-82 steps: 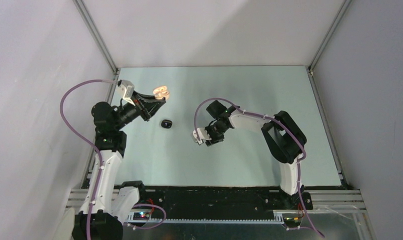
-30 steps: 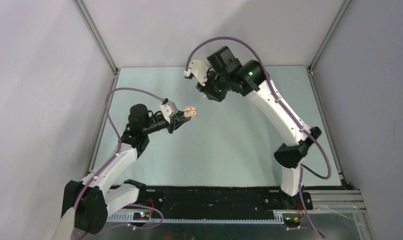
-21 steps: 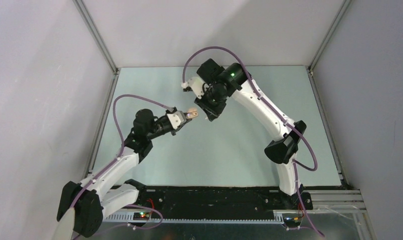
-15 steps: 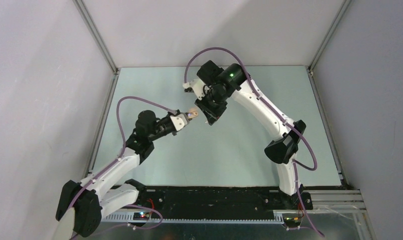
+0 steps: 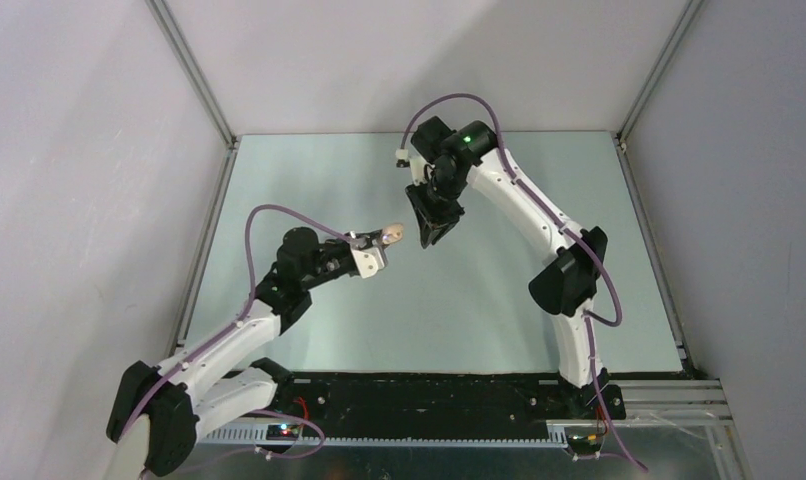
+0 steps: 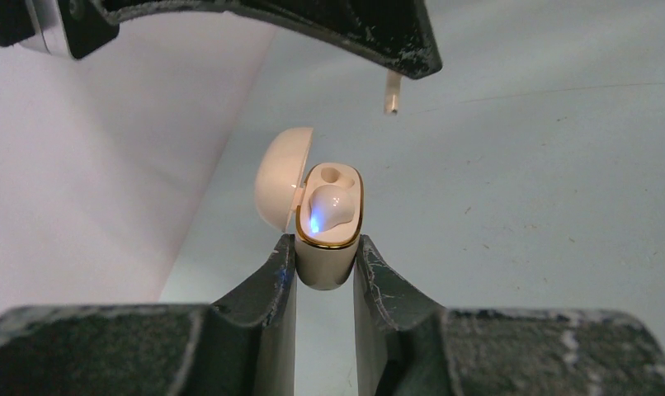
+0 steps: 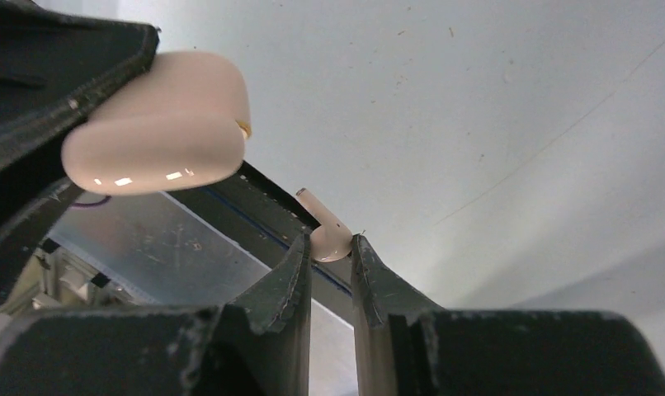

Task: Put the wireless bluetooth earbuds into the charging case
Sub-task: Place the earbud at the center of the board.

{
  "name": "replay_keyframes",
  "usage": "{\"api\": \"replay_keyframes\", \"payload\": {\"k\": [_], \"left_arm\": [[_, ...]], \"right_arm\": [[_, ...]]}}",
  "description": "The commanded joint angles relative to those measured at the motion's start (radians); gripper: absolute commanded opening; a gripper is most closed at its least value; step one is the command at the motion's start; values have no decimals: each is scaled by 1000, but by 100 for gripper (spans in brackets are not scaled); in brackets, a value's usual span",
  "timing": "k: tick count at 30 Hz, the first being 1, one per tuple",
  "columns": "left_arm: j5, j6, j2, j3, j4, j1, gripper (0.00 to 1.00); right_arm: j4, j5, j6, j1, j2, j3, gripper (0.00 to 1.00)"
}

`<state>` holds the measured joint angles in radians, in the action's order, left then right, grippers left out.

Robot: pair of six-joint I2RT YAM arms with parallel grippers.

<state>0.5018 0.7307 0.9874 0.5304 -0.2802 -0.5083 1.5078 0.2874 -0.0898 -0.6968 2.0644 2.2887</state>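
Observation:
My left gripper [image 6: 325,245] is shut on the cream charging case [image 6: 327,262] and holds it above the table. Its lid [image 6: 280,177] is open to the left. One pale earbud [image 6: 333,208] sits in the case with a blue light on it; the slot [image 6: 332,174] behind it is empty. My right gripper [image 7: 329,243] is shut on the second pale earbud [image 7: 326,233], stem pointing out. That stem [image 6: 390,91] hangs just beyond the case. In the top view the case [image 5: 394,234] and the right gripper [image 5: 431,237] are close together at mid-table.
Grey enclosure walls and metal corner posts [image 5: 194,75] stand at the left, back and right. A black rail [image 5: 429,392] runs along the near edge. The pale green table [image 5: 499,300] lies under both arms.
The left gripper has shifted a little to the right. The right wrist has swung round, so its fingers now sit to the right of the case. Both still hold their loads.

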Motion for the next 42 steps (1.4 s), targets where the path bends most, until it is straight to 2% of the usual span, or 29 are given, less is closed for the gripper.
{"api": "replay_keyframes", "payload": {"k": [1,10,14,16,19,23,26,28,30,31,32,36,38,42], "left_arm": [[21,46,-5,21,-2,-25,0],[5,98,55,60,14,-56,0],[9,71,76,77,14,-61,0],[-3,23,89,100,13,-60,0],[-5,-137,113,127,14,-41,0],[101,-317,154,143,14,22,0],[182,-428,163,151,14,64,0],[208,-497,161,154,14,84,0],[249,-561,158,152,14,109,0],[274,-577,152,149,14,127,0],[286,-602,146,142,15,136,0],[312,-623,98,137,56,193,0],[318,-598,84,150,99,212,0],[324,-567,69,173,163,224,0]], "right_arm": [[-17,84,-86,5,1,8,0],[-9,195,-125,71,37,-20,0],[-11,207,-133,81,46,-15,0],[-11,200,-131,81,46,-16,0],[-15,151,-128,90,34,-39,0],[-28,-37,-109,117,3,-125,0],[-37,-11,18,164,19,-178,0],[-22,97,110,202,56,-186,0],[-13,114,152,221,107,-182,0],[-8,130,168,224,119,-181,1],[0,133,189,226,138,-192,9],[6,133,154,240,185,-297,25],[-1,59,127,239,209,-366,29],[-11,49,96,245,276,-393,34]]}}
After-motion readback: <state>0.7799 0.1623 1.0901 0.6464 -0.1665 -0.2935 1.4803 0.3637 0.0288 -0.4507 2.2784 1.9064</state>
